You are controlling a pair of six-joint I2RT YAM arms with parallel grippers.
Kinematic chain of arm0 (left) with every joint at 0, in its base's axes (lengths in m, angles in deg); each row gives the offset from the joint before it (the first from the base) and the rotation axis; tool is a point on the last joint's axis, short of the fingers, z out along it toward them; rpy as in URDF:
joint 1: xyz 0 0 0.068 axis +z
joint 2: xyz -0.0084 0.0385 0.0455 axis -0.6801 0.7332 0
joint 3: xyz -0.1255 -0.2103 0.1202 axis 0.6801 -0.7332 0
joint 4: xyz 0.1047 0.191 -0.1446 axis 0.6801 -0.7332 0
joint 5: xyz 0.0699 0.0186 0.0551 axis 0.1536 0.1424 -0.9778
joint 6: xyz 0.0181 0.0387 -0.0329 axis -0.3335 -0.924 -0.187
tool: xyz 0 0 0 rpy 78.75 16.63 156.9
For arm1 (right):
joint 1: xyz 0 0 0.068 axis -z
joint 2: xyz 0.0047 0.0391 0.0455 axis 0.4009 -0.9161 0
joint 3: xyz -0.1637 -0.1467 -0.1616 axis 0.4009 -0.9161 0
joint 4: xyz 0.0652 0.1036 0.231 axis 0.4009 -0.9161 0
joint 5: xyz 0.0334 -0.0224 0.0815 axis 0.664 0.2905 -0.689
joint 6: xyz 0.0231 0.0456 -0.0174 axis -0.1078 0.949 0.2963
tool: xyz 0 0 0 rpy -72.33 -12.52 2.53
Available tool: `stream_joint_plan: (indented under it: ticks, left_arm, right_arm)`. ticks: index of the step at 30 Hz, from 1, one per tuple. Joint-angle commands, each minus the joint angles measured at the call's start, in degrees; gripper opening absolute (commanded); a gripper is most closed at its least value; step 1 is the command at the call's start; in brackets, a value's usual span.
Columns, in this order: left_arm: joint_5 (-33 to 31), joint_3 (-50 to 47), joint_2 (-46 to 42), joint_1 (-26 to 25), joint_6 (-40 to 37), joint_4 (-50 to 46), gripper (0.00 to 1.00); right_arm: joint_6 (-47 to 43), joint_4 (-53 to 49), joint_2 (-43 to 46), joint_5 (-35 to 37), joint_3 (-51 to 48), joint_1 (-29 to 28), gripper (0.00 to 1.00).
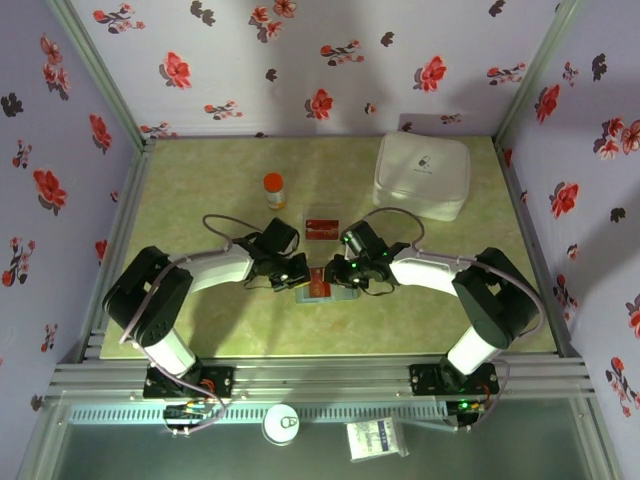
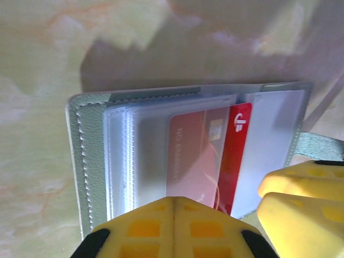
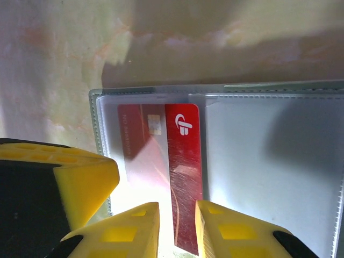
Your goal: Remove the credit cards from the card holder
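Place: a robot test cell in a lab, not a lived-in room.
Arms: a left arm (image 1: 165,295) and a right arm (image 1: 490,295), black and white, stand side by side with their bases bolted down at the near edge.
Frame: an aluminium rail (image 1: 320,378) carries the bases, and slanted aluminium posts (image 1: 95,70) run up the corners.
Walls: flat panels (image 1: 320,60) in pale paper printed with red and dark flowers close the bench on three sides.
Bench: a green marbled top (image 1: 190,180).
Cabling: loose grey cables (image 1: 222,220) loop over the arms.
Props: a small orange bottle (image 1: 274,190) and a white rounded case (image 1: 422,175), set well apart.
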Motion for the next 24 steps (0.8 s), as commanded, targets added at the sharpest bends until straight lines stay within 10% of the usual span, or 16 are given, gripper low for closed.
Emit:
stream_joint_plan:
  ticks: [1, 24]
  left_arm:
    - [-0.19, 0.17, 1.04, -0.47, -0.97, -1.42, 0.0]
    - [-0.65, -0.41, 2.13, -0.54, -0.84, -2.0, 0.0]
  right_arm:
    - [0.69, 0.58, -0.82, -0.77, -0.6, 0.54, 0.25]
    - [3.68, 10.38, -4.72, -7.13, -2.54, 2.03, 0.23]
